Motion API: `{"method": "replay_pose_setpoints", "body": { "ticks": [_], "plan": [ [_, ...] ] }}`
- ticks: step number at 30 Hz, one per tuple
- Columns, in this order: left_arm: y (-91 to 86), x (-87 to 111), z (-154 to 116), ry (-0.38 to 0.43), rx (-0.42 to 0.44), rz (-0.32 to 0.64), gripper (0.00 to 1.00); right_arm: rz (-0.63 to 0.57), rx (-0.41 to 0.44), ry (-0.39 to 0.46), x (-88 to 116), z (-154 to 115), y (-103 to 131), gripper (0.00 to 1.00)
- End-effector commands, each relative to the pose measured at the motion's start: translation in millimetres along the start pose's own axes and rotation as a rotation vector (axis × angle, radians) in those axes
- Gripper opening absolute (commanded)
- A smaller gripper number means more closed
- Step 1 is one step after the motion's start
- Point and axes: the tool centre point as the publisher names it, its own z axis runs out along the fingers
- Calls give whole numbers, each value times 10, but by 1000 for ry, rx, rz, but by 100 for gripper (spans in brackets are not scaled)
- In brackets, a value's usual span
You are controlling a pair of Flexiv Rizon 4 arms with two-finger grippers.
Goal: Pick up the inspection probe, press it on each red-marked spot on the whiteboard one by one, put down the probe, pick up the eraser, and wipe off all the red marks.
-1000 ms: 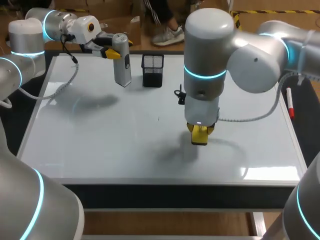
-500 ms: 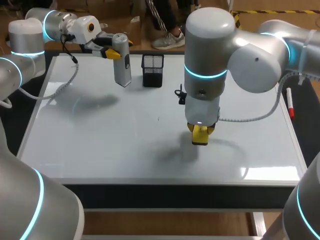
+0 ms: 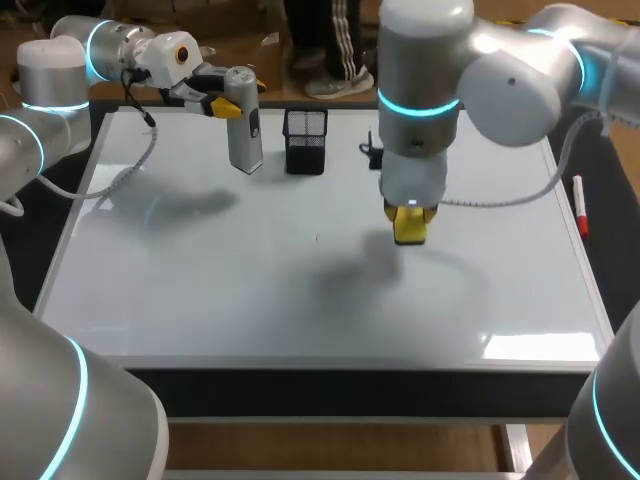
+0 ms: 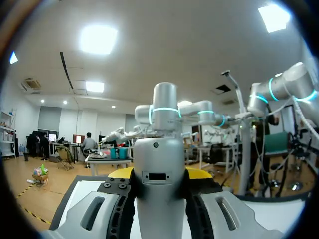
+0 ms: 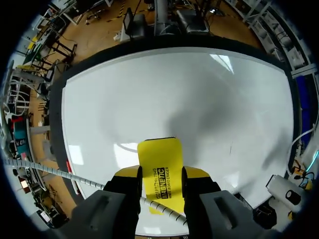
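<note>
The long silver-grey plastic inspection probe [image 3: 244, 135] stands upright at the upper left of the head view, over the far edge of the white glossy whiteboard [image 3: 200, 290]. The left gripper [image 4: 159, 175] is clamped on its upper part, one finger on each side. Its casing looks smooth and stiff, so it may slip if squeezed lightly. A hold high on the body, as here, leaves the lower tip free for pressing.

The flat yellow plastic eraser [image 3: 410, 232] sits right of centre in the head view, pinched by its two long edges in the right gripper [image 5: 160, 175]. Its shadow falls apart from it on the board, so it appears to hang above the surface rather than rest on it. It looks light and rigid. Gripping the narrow sides keeps the wiping face turned down, and it should need only modest, even pressure to slide without tilting.

Counted:
- one probe
- one eraser
- one black wire-mesh pen pot [image 3: 305, 140], just right of the probe
- one red marker pen [image 3: 579, 205], lying at the right edge of the frame
- two arms

No red marks show on the board in any view. Only one tiny dark speck [image 3: 318, 238] lies near its middle, so the wiping appears finished or nearly so.
</note>
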Motion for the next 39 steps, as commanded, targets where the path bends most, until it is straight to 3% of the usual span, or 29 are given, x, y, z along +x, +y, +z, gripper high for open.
{"method": "replay_pose_setpoints", "body": {
  "ticks": [1, 25, 39],
  "plan": [
    [6, -54, -60, 131, 5, -2, 0, 2, -26, -21, -29, 68, -296, 0],
    [6, -54, -60, 131, 5, -2, 0, -21, -97, 5, -288, 356, -1518, 0],
    [6, -54, -60, 131, 5, -2, 0, -44, -116, -26, -438, 480, -1759, 0]
  ]
}}
